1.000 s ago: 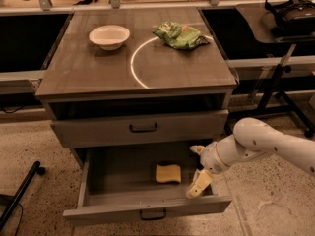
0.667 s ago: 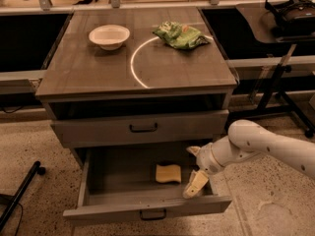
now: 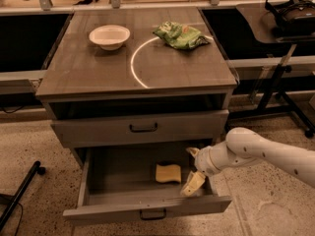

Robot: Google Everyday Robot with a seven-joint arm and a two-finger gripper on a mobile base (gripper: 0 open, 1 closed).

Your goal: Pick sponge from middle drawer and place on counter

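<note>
The pale-yellow sponge [image 3: 168,173] lies flat in the tray of the pulled-out middle drawer [image 3: 147,208], right of centre. My gripper [image 3: 192,168] reaches into the drawer from the right on a white arm. It is open, just right of the sponge and apart from it. One fingertip [image 3: 193,183] hangs low near the drawer's front right; the other sits further back. The grey-brown counter [image 3: 98,68] with its thin white arc [image 3: 135,63] is the cabinet's top.
A white bowl [image 3: 110,36] and a green wrinkled snack bag [image 3: 179,35] sit at the back of the counter. A closed drawer [image 3: 143,128] lies above the open one. A black stand [image 3: 283,77] is at the right, and a black leg [image 3: 19,193] lies on the floor at left.
My gripper has moved a little to the left inside the drawer, closer to the sponge. The sponge and drawer have not moved.
</note>
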